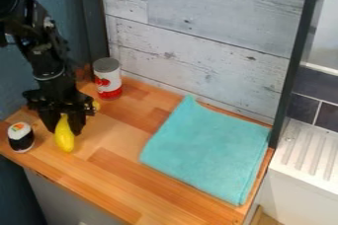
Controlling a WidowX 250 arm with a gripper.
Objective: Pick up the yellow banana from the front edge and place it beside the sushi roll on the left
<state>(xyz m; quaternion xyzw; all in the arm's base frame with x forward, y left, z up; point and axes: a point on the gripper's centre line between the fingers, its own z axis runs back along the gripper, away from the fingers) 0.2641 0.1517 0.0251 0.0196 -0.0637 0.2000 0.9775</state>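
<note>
The black gripper (63,124) hangs down over the left part of the wooden counter, shut on a yellow banana-shaped object (64,137). The lower end of this object sticks out below the gripper towards the front edge. A small yellow bit (96,105) shows beside the gripper's right side; whether it belongs to the same object, I cannot tell. To the left of the gripper stands a sushi-like roll (21,139), black and white with an orange top. Behind the gripper, slightly right, an upright red and white can (107,80) with a grey top stands near the wall.
A turquoise cloth (208,149) lies flat on the right half of the counter (115,172). A pale plank wall (204,46) rises behind, and a dark blue panel (76,17) bounds the left. Past a dark post at right is a white ribbed drainer (309,152).
</note>
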